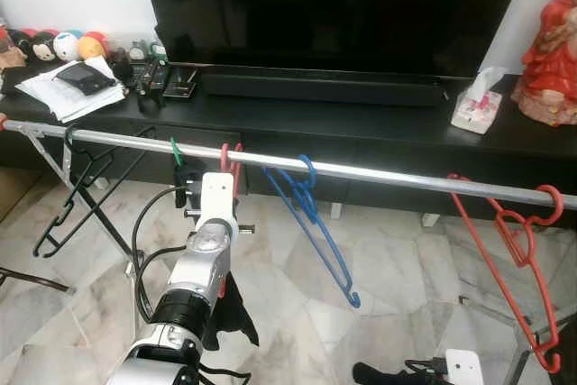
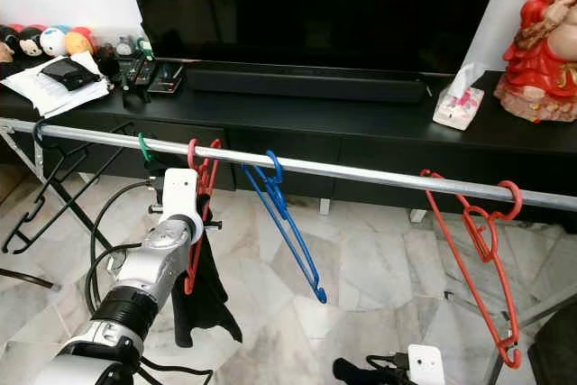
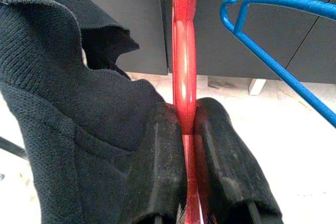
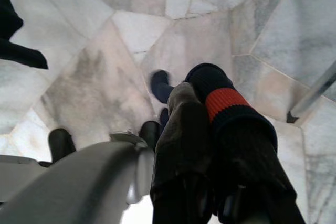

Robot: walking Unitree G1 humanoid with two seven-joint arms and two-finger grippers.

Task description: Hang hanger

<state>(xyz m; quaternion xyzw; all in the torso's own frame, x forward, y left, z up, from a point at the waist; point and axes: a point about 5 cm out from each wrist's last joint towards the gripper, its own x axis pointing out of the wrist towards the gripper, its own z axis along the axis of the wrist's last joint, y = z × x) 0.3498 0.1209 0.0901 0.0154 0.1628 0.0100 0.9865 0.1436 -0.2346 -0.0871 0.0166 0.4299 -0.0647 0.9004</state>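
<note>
Hanging step near done: left pincer [image 3: 184,145] is clamped on the red hanger [image 2: 200,188], hook already over the rail [image 2: 361,171] beside the blue hanger [image 2: 284,214]; next it likely releases and backs off; right pincer's state unclear.

I can't read any text, label, brand or number from here. The papers [image 1: 63,87] at the far left of the TV console [image 1: 361,123] and the tissue pack [image 1: 476,107] at its right are too small and blurred.
</note>
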